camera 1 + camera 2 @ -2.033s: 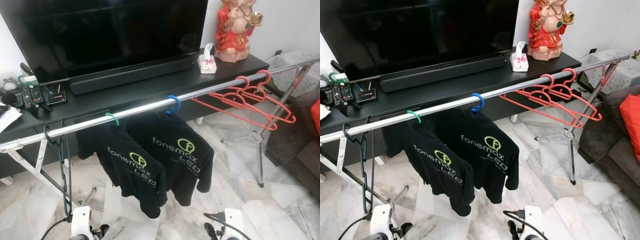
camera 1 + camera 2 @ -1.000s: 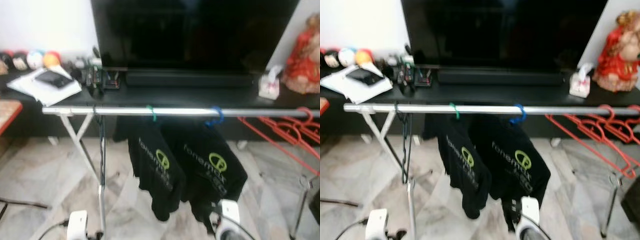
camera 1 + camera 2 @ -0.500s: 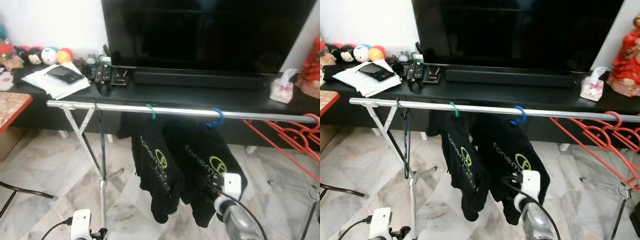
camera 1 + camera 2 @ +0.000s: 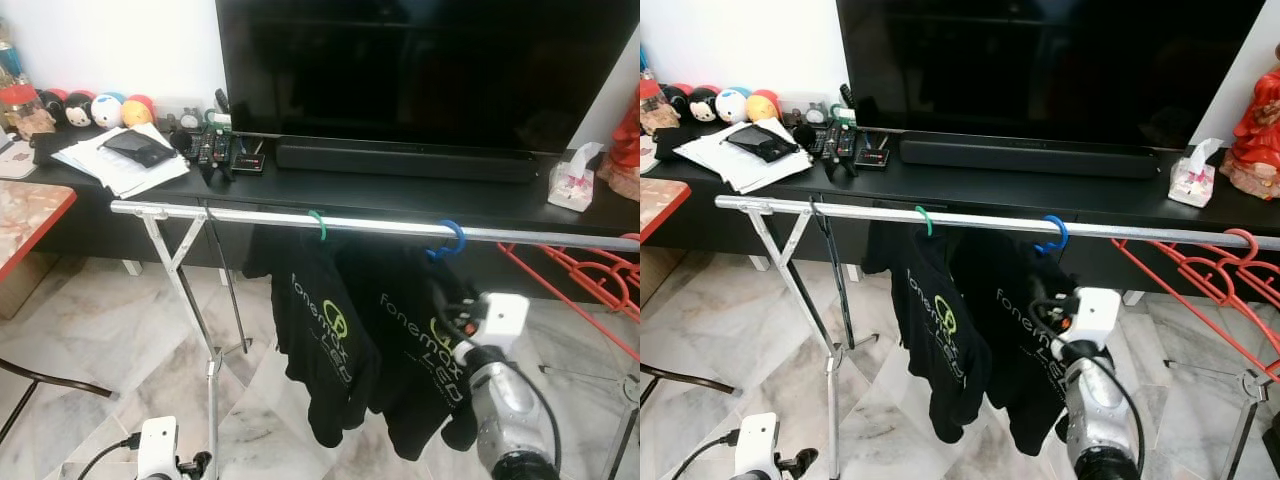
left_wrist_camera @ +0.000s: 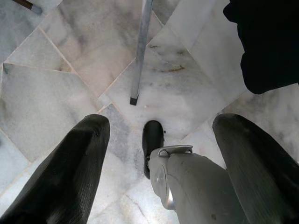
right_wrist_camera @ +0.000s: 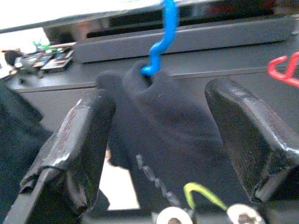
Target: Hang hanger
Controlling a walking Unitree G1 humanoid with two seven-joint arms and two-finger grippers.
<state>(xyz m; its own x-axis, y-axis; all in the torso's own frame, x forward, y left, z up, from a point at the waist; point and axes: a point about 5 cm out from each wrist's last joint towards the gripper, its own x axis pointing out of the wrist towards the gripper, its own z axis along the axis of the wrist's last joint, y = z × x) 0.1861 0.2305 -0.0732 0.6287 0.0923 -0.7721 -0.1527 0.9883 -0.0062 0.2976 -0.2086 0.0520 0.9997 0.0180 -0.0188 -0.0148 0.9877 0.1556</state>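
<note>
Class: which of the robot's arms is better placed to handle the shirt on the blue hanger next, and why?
Right. The right gripper is raised, open, facing the shirt under the blue hanger. The left gripper hangs low over the floor.

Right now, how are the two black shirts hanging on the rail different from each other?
The left shirt hangs from a green hook, while the right shirt hangs from a blue hook. The right gripper, fingers open, is raised to the right shirt's collar; the left shirt has no gripper near it. Both are black with the same green and white logo and hang on the same silver rail.
</note>
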